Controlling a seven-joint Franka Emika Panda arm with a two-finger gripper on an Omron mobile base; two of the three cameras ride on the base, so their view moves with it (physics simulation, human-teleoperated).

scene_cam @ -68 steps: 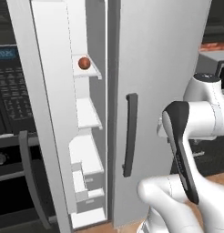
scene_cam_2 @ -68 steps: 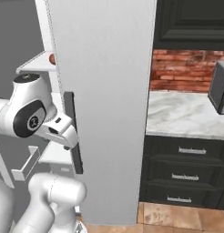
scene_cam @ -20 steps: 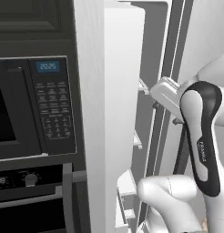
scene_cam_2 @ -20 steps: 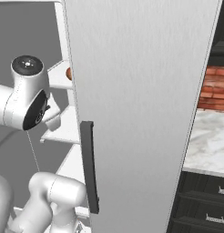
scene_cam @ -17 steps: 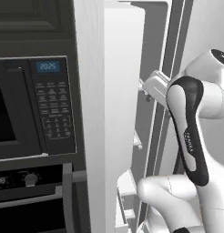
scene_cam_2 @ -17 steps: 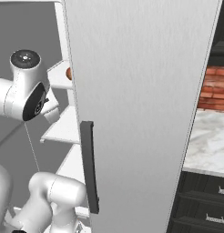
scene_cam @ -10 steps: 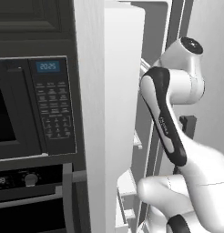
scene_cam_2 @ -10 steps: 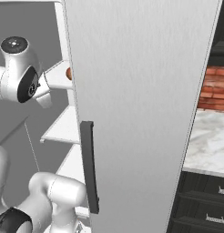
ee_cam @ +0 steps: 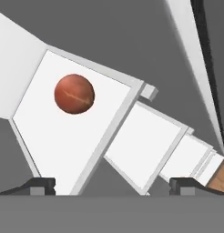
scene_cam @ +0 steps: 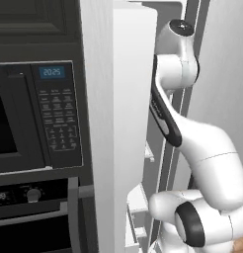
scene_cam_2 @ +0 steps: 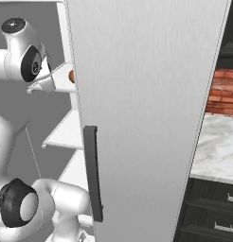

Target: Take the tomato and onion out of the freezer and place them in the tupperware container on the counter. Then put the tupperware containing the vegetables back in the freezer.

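The pincer [ee_cam: 112,184] stands wide apart with nothing between its tips, which show as two small dark stubs at the bottom of the hand view, well clear of everything ahead. Just beyond them lies a white shelf [ee_cam: 63,136] inside the freezer [scene_cam_2: 147,94], and on it sits one orange-brown ball, the onion [ee_cam: 74,93], alone and well short of the fingers. Further shelves step away past it toward the lower right of that view.

From the right base view the arm [scene_cam_2: 23,56] reaches in behind the big grey freezer door, whose long dark handle [scene_cam_2: 93,179] hangs near its left edge; a sliver of the onion [scene_cam_2: 71,75] peeks out just beside the door's edge at the height of the arm's wrist. Farther off to the right, the marble counter [scene_cam_2: 218,151] runs under the red brick wall [scene_cam_2: 225,92].

From the left base view the arm [scene_cam: 192,148] climbs up into the gap of the freezer [scene_cam: 133,99], with the black oven [scene_cam: 39,113] beside it on the left.
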